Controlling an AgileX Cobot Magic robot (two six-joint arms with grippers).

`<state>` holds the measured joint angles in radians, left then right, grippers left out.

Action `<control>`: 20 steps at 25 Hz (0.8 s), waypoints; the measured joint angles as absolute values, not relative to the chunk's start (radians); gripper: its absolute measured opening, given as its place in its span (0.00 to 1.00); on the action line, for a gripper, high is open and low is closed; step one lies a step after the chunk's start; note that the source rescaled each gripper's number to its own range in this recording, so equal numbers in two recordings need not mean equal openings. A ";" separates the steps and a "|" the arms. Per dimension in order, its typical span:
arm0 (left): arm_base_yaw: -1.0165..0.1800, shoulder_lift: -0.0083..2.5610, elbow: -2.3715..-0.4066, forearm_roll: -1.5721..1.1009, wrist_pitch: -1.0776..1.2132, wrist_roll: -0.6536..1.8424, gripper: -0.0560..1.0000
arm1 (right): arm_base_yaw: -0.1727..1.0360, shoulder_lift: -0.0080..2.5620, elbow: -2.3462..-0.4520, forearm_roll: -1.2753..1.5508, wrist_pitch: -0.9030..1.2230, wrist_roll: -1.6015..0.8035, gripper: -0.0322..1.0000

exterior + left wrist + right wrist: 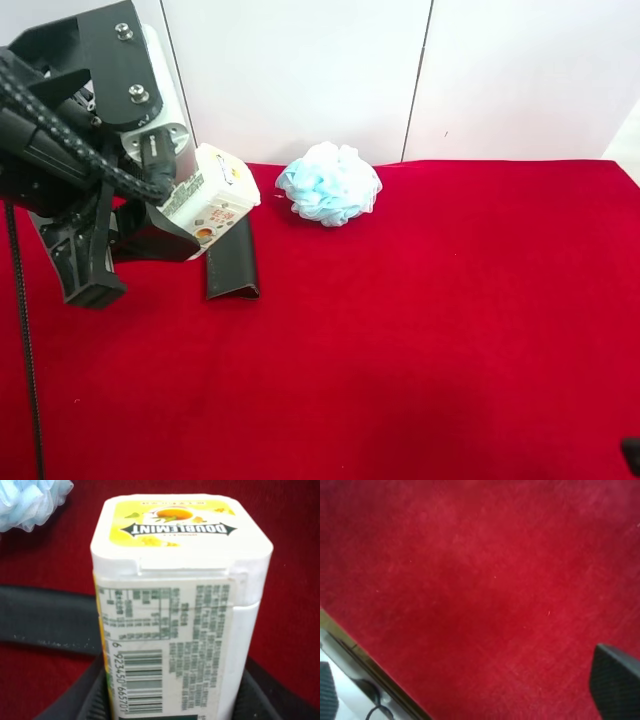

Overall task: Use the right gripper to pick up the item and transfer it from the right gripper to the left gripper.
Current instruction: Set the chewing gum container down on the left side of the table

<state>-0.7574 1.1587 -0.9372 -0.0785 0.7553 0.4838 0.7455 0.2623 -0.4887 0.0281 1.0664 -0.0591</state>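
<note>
The item [215, 195] is a small white carton with green lettering and a barcode. It hangs tilted above the red cloth, and my left gripper [185, 225] is shut on its lower end. In the left wrist view the item [180, 605] fills the middle, with black fingers [87, 700] on both of its sides. Of my right gripper two black fingertips show. One hovers over bare red cloth with nothing against it. The other finger is at the left edge of the frame, so the jaws stand wide open.
A dark green wallet [232, 262] lies on the cloth just under the item. A pale blue pouf [330, 183] sits near the back edge. The red cloth [420, 330] covers the table. Its edge [370, 672] runs close by the right gripper, with a cable beyond.
</note>
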 joint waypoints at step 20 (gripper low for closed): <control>-0.757 1.159 -0.937 -0.079 0.754 0.464 0.07 | 0.435 0.041 -0.484 0.027 1.065 -0.057 1.00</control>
